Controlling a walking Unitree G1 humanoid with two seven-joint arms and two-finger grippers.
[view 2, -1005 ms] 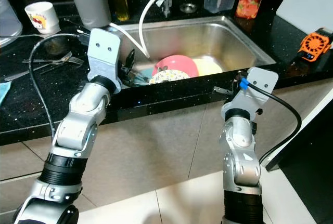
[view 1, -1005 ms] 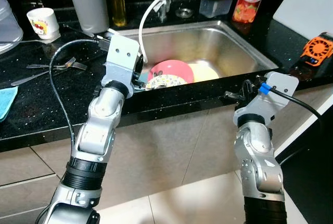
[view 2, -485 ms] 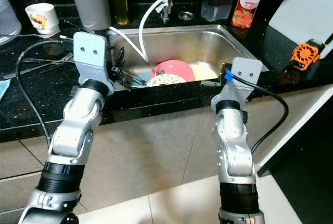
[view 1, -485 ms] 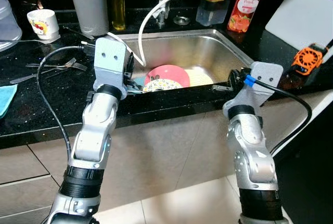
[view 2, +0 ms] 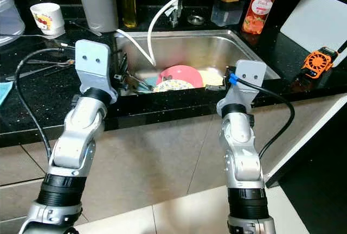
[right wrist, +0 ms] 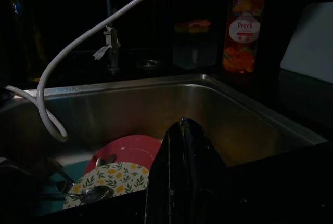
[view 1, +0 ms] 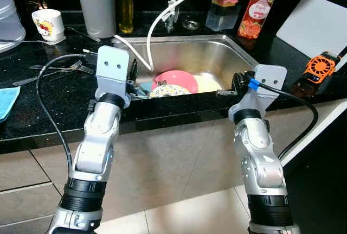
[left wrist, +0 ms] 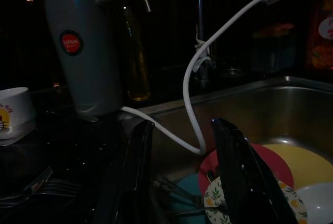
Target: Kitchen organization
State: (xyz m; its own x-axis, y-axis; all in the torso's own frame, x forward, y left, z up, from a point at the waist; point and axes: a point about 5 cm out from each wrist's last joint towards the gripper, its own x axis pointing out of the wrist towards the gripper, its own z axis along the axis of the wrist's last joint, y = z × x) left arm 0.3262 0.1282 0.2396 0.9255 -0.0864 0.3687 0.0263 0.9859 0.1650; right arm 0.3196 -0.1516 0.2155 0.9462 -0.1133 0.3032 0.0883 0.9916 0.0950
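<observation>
While the left claw (left wrist: 179, 177) gapes over the sink (view 1: 227, 55), the right claw (right wrist: 182, 146) is pressed together.

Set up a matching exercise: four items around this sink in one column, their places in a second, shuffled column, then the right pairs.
Items
1. pink round plate
2. orange dish soap bottle
3. white printed mug
4. metal forks

Places
A. on the black counter at the sink's back right corner
B. lying flat on the black counter left of the sink
C. inside the steel sink
D. standing on the counter far left, near the grey jug

Pairs: 1-C, 2-A, 3-D, 4-B
</observation>
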